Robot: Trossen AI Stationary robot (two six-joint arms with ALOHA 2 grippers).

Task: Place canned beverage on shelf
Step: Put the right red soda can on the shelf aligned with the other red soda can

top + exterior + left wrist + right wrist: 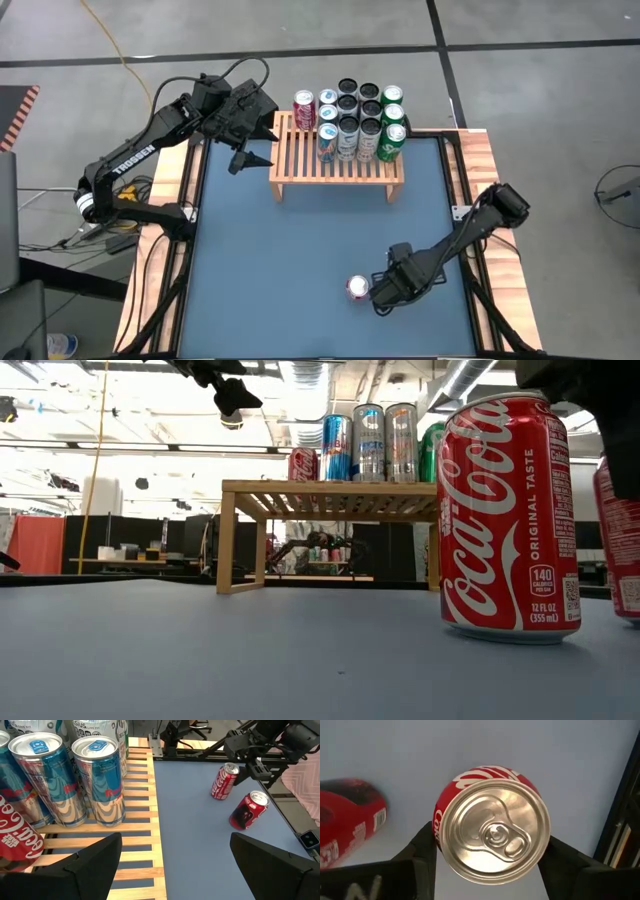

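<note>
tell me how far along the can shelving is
Done: about a dozen cans stand on the shelf. In hand: the right gripper straddles an upright Coke can, jaws not visibly clamped. Left: lifting it over, plus a second red can. The left gripper waits open beside the shelf.

My overhead camera looks down at a slant; the low one faces level across the table (300, 260), close behind the Coke can (510, 520) my right wrist camera also sees.
</note>
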